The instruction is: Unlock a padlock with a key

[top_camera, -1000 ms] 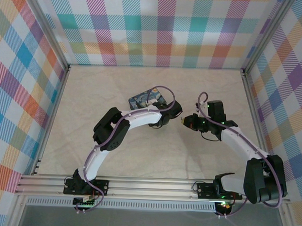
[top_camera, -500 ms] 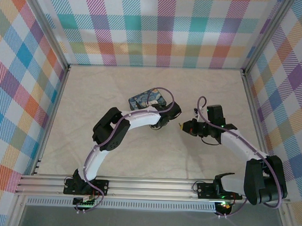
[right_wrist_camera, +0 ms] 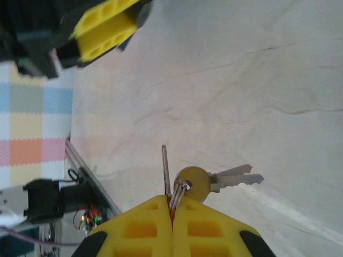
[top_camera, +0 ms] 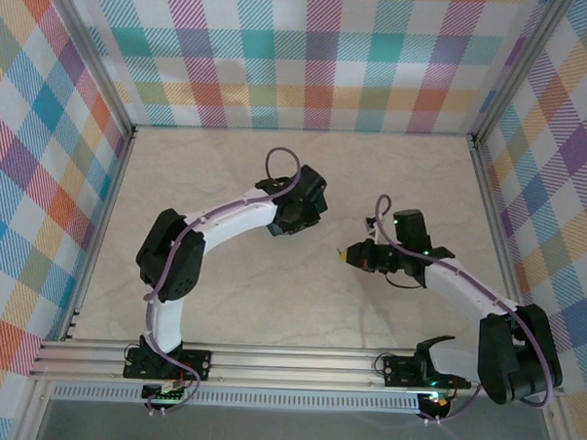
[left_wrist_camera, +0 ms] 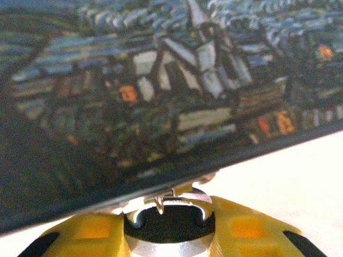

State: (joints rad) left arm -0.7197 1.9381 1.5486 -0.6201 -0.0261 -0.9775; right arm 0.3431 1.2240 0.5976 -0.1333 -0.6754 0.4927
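Two tight grips near the tin [left_wrist_camera: 161, 96]

Clamped from both sides by the left gripper [left_wrist_camera: 170, 231], the padlock [left_wrist_camera: 167, 219] is a small dark body with a thin silvery loop, just under the edge of the tin. The right gripper [right_wrist_camera: 172, 208], fingers pressed together, pinches the key [right_wrist_camera: 164, 168] (thin, silvery, seen edge-on) well apart from the tin. A brass-headed spare key [right_wrist_camera: 195, 182] dangles from its ring [right_wrist_camera: 177, 194].

The top external camera views the whole table [top_camera: 232, 295] from above, behind the arm bases. The left wrist camera sits low over the table, tight against a painted tin [left_wrist_camera: 161, 96]. The right wrist camera faces across the same table surface.
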